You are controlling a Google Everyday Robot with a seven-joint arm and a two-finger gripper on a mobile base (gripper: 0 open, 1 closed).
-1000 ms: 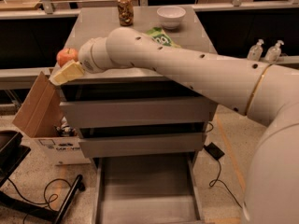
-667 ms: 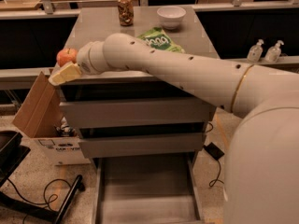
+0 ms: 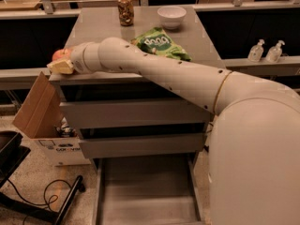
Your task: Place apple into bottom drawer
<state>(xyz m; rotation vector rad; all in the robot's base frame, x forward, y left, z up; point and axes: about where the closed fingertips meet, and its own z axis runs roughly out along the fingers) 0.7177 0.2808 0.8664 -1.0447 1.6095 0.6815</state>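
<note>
Leftward, jaws gripping apple point(image 3: 60, 54) at countertop point(image 3: 98, 27) edge, bottom drawer point(image 3: 145, 191) open below.

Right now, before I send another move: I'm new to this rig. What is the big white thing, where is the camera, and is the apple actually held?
The big white shape is the robot's own arm, reaching from the lower right to the cabinet's left edge. There is only one camera view, looking down over the arm. Where it is mounted is not known. The arm ends in the gripper, at the left front corner of the grey countertop. The apple is right against the gripper, but I cannot tell whether it is gripped. Also on the countertop are a can, a white bowl and a green chip bag. Below, the bottom drawer is pulled open, and the apple is not in it yet. The two drawers above it are shut.
</note>
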